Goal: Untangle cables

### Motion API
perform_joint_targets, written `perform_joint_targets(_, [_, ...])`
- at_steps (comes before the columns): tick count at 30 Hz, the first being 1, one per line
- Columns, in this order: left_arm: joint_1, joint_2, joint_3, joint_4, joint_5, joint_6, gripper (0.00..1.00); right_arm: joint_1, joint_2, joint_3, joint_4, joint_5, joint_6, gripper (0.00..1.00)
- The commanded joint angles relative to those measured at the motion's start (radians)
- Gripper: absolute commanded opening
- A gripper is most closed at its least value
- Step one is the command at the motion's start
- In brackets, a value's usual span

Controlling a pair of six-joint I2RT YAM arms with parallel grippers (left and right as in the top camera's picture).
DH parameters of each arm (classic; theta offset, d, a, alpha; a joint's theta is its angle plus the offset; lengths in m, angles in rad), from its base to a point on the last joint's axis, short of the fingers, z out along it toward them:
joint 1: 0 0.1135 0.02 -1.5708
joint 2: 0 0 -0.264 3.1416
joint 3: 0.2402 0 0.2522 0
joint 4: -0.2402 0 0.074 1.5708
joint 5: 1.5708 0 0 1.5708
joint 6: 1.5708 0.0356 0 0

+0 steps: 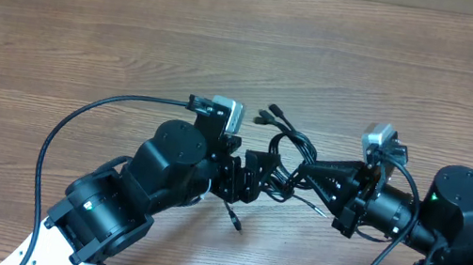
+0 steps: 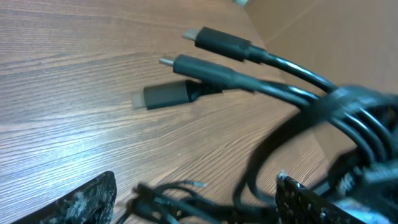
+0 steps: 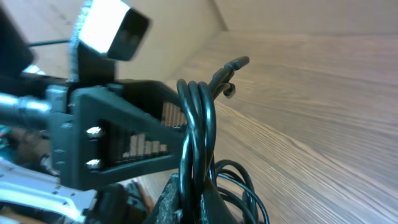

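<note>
Far half of the bench [image 1: 251, 40] is wide open. Near edge is cramped: left tool [image 1: 255, 179] and right tool [image 1: 309, 173] sit nose to nose, cables [image 1: 289, 150] bunched between.

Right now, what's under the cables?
Under the plugs: bare wood table. Under the knotted cables, the left gripper and right gripper block the view, so the tabletop there cannot be seen.
</note>
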Motion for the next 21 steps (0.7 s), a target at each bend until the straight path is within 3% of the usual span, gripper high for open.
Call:
perform_joint_targets(1, [0.004,-0.003,0.016,0.032,-0.003,-0.051,0.80,0.000,-0.009,0.023,0.036,-0.125,0.011,0.04])
perform_joint_targets(5, [0.003,0.007,0.016,0.082,0.044,-0.051,0.77,0.000,-0.009,0.023,0.043,-0.160,0.011,0.04])
perform_joint_targets(7, [0.003,0.017,0.016,0.098,0.061,-0.051,0.68,0.000,-0.009,0.023,0.042,-0.160,0.011,0.04])
perform_joint_targets(9, [0.003,0.029,0.016,0.109,0.080,-0.051,0.47,0.000,-0.009,0.023,0.042,-0.159,0.011,0.04])
perform_joint_targets(10, [0.003,0.035,0.016,0.111,0.090,-0.051,0.30,0.000,-0.009,0.023,0.041,-0.159,0.011,0.04])
perform_joint_targets(11, [0.003,0.043,0.016,0.112,0.101,-0.051,0.06,0.000,-0.009,0.023,0.039,-0.159,0.011,0.04])
perform_joint_targets(21, [0.005,0.051,0.016,0.103,0.077,-0.013,0.04,-0.001,-0.009,0.023,-0.003,-0.087,0.010,0.04])
